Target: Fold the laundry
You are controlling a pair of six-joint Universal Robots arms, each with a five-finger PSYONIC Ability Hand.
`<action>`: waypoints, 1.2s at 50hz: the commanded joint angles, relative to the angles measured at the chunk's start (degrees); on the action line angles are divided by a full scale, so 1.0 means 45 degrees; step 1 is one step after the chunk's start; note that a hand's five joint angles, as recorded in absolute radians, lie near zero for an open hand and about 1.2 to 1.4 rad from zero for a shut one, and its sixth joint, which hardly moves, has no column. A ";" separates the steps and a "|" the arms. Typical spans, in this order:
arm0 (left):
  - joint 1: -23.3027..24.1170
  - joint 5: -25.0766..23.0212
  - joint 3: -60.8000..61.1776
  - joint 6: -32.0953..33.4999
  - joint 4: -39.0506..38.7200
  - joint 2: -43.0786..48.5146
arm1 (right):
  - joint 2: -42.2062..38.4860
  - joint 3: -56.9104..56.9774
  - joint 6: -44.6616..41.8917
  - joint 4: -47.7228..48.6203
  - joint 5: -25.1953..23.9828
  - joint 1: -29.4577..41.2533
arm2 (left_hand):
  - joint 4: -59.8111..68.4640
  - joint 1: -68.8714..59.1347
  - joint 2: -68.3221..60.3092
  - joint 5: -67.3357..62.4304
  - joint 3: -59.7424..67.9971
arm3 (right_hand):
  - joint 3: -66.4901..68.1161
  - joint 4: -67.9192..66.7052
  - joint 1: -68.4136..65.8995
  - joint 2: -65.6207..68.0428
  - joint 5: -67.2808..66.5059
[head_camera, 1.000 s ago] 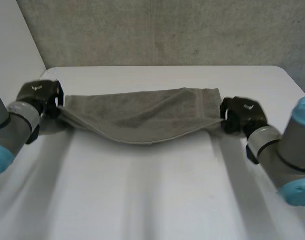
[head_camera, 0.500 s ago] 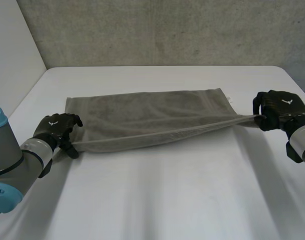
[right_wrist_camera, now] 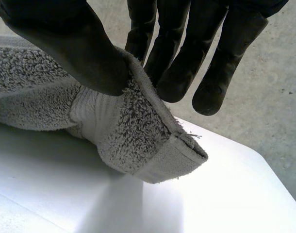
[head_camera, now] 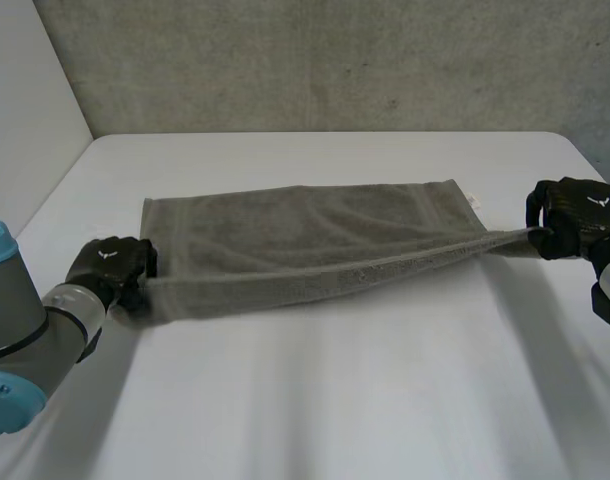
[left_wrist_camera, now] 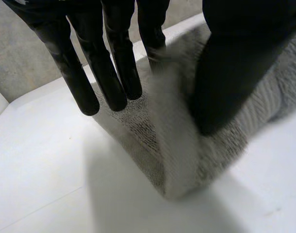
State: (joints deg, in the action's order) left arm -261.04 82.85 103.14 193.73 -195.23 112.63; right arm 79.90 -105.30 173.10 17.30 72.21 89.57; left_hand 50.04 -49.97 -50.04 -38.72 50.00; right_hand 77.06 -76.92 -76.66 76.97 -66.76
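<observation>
A grey towel [head_camera: 305, 235] lies folded lengthwise across the white table [head_camera: 335, 400], its front edge raised and pulled taut between my two hands. My left hand [head_camera: 110, 262] is at the towel's near-left corner. In the left wrist view its thumb [left_wrist_camera: 230, 73] presses the corner of the towel [left_wrist_camera: 177, 160] against straight fingers [left_wrist_camera: 114, 73]. My right hand [head_camera: 575, 215] holds the near-right corner off the table's right side. In the right wrist view that hand [right_wrist_camera: 65, 43] pinches the hemmed corner of the towel [right_wrist_camera: 133, 131] between thumb and fingers [right_wrist_camera: 177, 73].
A grey wall [head_camera: 335, 60] runs behind the table's far edge. A white panel [head_camera: 25, 100] stands at the far left. The table's right edge is close under my right hand.
The left hand has carried the towel's edge a little toward the front. The left hand dropped to the near-left corner, the right hand moved further right, and the front edge tightened.
</observation>
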 commanded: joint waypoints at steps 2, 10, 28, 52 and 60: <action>-0.0134 -0.0070 0.0029 0.0561 0.1018 -0.0554 | -0.0002 0.0234 -0.0185 -0.0190 -0.0089 0.0095 | 0.6657 -0.6674 -0.6657 -0.6951 0.6667 | 0.0654 -0.0685 -0.0741 0.0673 -0.0721; -0.0757 -0.0148 0.0242 0.0561 0.2872 -0.2368 | 0.0817 0.1171 -0.3730 -0.3657 -0.1181 -0.0021 | 0.6657 -0.6674 -0.6657 -0.6951 0.6667 | 0.0654 -0.0685 -0.0741 0.0673 -0.0721; -0.4489 -0.3896 0.2665 0.3177 0.6917 -0.7878 | 0.2772 0.1661 -1.2256 -1.2164 -0.2023 -0.0920 | 0.6657 -0.6674 -0.6657 -0.6951 0.6667 | 0.0654 -0.0685 -0.0741 0.0673 -0.0721; -0.1601 -0.0916 -0.2465 0.2788 0.0768 0.0804 | -0.5173 0.8766 -0.9291 -0.9572 -0.0148 0.1950 | 0.6657 -0.6674 -0.6657 -0.6951 0.6667 | 0.0654 -0.0685 -0.0741 0.0673 -0.0721; -0.1092 -0.0168 -0.4831 0.2788 0.0494 0.3152 | -0.6699 0.9960 -0.7707 -0.6661 0.0183 0.2556 | 0.6657 -0.6674 -0.6657 -0.6951 0.6667 | 0.0654 -0.0685 -0.0741 0.0673 -0.0721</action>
State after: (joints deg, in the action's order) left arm -267.01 80.36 87.83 206.27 -192.78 121.12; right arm 54.02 -63.82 133.97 -22.09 72.24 99.47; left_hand 69.81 -68.34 -69.75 -58.78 69.72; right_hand 77.14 -76.92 -76.67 76.99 -67.57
